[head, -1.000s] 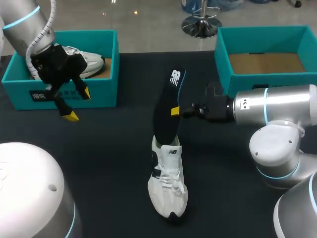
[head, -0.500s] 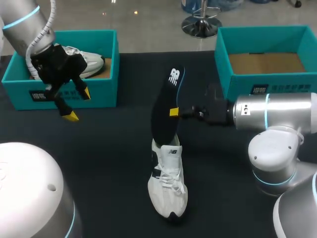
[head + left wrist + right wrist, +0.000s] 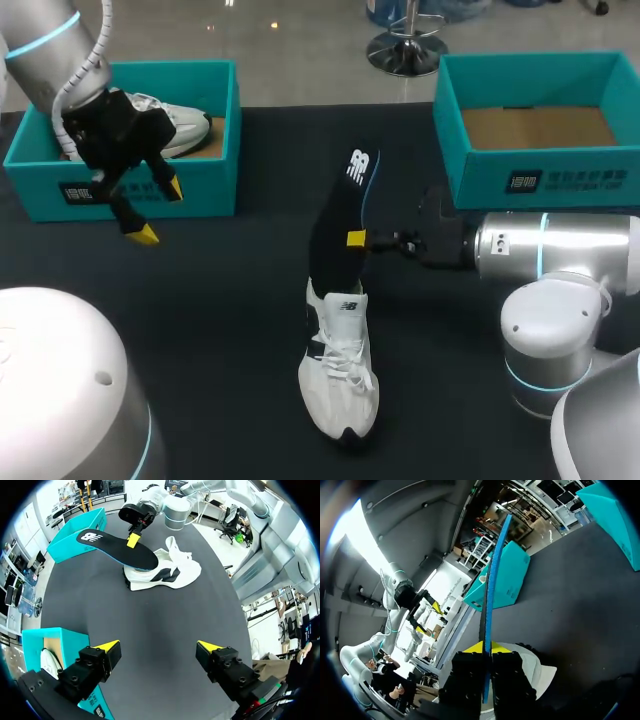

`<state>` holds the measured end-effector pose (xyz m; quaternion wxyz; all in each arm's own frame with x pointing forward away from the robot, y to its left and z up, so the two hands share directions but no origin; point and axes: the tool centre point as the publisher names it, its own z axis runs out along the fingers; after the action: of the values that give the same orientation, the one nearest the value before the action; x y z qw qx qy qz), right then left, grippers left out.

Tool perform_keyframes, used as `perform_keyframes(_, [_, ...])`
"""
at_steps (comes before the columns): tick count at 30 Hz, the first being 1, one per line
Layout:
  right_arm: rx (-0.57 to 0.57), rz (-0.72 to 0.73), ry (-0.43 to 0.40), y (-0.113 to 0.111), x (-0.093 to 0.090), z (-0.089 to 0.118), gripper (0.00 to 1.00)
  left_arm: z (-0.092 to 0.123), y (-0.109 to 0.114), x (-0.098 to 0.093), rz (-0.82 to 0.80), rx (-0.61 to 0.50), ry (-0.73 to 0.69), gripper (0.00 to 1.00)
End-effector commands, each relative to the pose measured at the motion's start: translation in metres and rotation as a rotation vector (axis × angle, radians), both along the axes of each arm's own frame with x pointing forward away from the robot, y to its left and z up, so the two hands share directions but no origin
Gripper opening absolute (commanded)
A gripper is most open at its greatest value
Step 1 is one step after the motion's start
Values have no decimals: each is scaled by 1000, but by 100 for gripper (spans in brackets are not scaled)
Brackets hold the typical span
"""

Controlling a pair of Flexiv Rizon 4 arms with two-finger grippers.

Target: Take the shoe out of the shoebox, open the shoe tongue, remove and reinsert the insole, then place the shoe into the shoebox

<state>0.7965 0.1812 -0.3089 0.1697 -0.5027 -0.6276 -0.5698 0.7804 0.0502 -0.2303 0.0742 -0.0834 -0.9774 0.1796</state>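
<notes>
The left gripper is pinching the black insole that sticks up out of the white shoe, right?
No, it's the right gripper pinching the black insole that sticks up out of the white shoe. The head view shows it; the left gripper is open with nothing in it.

White logo (image 3: 356, 166) on insole (image 3: 334, 232)

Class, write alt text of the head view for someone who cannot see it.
The right gripper is shut on a dark insole whose lower end meets the opening of a white shoe on the black table. The left gripper hangs open before a teal shoebox holding another shoe; a second shoebox stands at right.
</notes>
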Motion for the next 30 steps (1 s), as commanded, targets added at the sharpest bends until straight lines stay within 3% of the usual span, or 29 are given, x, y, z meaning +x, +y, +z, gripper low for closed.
perform_keyframes(1, [-5, 2, 2, -2, -5, 0, 0, 0, 1, -1, 0, 2, -1, 100])
perform_keyframes(30, [-22, 3, 76, 4, -53, -41, 0, 0, 1, -1, 0, 2, -1, 100])
